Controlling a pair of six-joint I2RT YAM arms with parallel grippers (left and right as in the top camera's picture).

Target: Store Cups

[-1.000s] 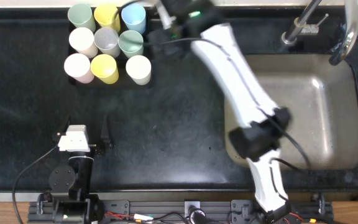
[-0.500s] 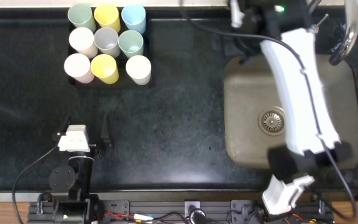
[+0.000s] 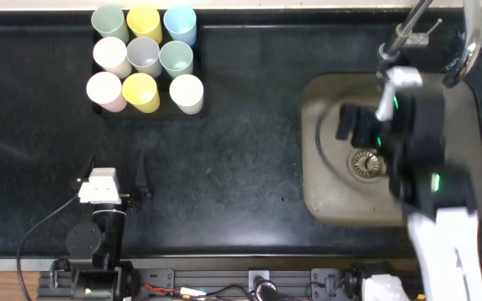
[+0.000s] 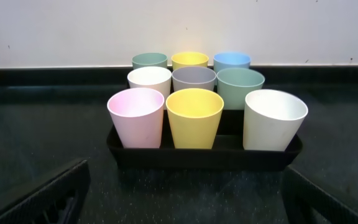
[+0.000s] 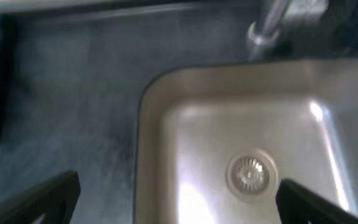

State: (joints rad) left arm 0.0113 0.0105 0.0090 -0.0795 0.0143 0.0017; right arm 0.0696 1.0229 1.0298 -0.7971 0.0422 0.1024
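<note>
Nine cups [image 4: 194, 81] standing three by three in a black tray [image 4: 204, 159], straight ahead of the left gripper [image 4: 182, 202] and well apart from the right gripper [image 5: 179, 202]. Left fingers spread wide, holding nothing, low over the tabletop [image 3: 241, 150] and short of the tray. Right fingers likewise spread and empty, hanging above the sink [image 5: 151, 118], with the drain [image 5: 248, 173] below and slightly ahead of them and the faucet [image 5: 267, 25] farther ahead. No cup to be seen in the stretch of basin beneath the right fingers.

Judging by that: storing nearly or wholly done, and the step in hand most likely the right arm drawing back to its rest place after the last cup. To do it well: keep the right fingers apart and well above the basin wall, steer wide of the faucet ahead, and avoid dipping toward the drain with nothing there to pick. Only part of the basin visible under the fingers, so look over the rest before calling it finished.

No loose end in the row nearest the left fingers: white cup [image 4: 273, 119] at the end of that row, standing upright like the others.
</note>
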